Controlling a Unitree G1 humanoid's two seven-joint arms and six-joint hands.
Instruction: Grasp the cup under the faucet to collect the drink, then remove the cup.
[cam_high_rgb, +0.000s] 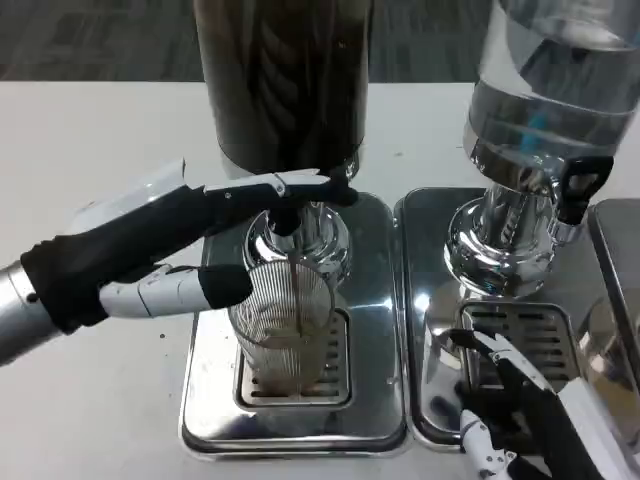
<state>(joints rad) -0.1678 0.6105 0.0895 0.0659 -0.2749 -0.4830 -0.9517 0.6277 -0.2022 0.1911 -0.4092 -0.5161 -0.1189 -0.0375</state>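
A clear ribbed cup (287, 325) stands upright on the drip grate (335, 385) of the left dispenser, directly under its chrome faucet (300, 240). My left hand (160, 250) reaches in from the left with its fingers spread. The long upper fingers (285, 188) lie across the black faucet lever above the cup, and a lower finger (215, 288) hovers above the cup's left rim. The cup is not enclosed by the hand. My right hand (520, 415) rests low at the front right with fingers apart, over the right dispenser's tray, holding nothing.
The dark drink tank (283, 80) towers over the cup. A second dispenser with a clear tank (550, 90) and a black tap (580, 185) stands to the right on its own chrome tray (430, 300). White table (90, 150) lies to the left.
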